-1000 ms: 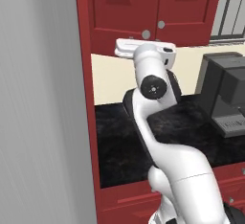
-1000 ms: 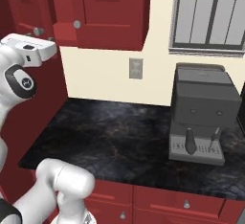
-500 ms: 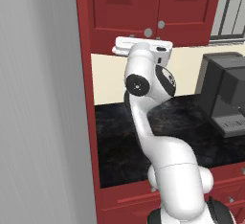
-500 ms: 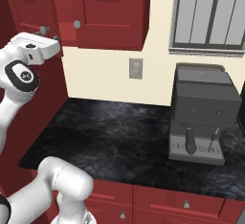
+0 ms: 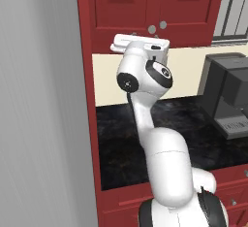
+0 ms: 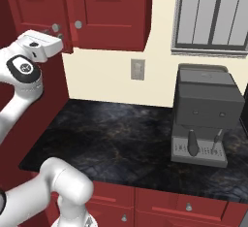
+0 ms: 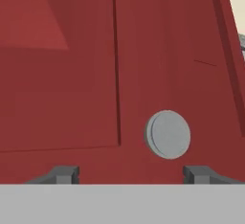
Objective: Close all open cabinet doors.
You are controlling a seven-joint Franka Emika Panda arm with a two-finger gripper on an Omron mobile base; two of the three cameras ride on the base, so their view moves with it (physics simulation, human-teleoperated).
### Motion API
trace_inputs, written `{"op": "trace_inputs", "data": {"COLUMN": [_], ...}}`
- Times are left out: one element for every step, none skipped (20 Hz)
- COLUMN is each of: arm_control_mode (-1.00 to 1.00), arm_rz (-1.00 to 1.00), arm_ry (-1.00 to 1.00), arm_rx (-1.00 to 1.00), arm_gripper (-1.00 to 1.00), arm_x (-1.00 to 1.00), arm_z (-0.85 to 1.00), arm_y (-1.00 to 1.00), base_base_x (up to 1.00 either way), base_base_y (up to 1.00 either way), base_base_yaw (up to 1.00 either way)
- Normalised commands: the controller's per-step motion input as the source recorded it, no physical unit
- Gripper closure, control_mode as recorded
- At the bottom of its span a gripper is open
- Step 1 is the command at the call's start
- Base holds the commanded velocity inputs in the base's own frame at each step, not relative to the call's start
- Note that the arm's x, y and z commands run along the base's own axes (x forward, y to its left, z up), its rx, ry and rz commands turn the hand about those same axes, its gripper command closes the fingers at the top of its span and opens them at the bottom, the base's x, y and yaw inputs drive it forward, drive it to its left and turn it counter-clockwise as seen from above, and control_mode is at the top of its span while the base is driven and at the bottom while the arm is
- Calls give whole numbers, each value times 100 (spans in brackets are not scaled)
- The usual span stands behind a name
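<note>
Here the two-finger gripper (image 7: 130,173) stands spread apart just before the dark red wooden cabinet door (image 7: 72,74), its round grey metal knob (image 7: 167,134) between the fingertips (image 7: 62,174), untouched.

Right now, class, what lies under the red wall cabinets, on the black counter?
Under the cabinet doors nothing can be seen on the black counter; the arm covers some counter.

You're right up against the red cabinet door (image 7: 72,74), its round grey knob (image 7: 167,134) sitting just above and between the end effector (image 7: 129,174) fingertips (image 7: 62,173), nearer one.
</note>
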Motion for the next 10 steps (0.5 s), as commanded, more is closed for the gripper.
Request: {"op": "trace_inputs", "data": {"arm_control_mode": [-100,-100,-100,-100,-100,-100,-100,-100,-100,-100], "arm_rz": [0,0,0,0,0,0,0,0,0,1], "arm_ry": [0,0,0,0,0,0,0,0,0,0], "arm_rx": [0,0,0,0,0,0,0,0,0,0], "arm_gripper": [-100,-100,-100,-100,-100,-100,-100,-100,-100,-100], "arm_x": [56,57,54,50,46,41,31,23,14,9], "arm_z": [0,0,0,0,0,0,0,0,0,0], "arm_y": [0,0,0,0,0,0,0,0,0,0], "base_base_x": [0,0,0,0,0,0,0,0,0,0], "base_base_y": [0,0,0,0,0,0,0,0,0,0], "base_base_yaw": [0,0,0,0,0,0,0,0,0,0]}}
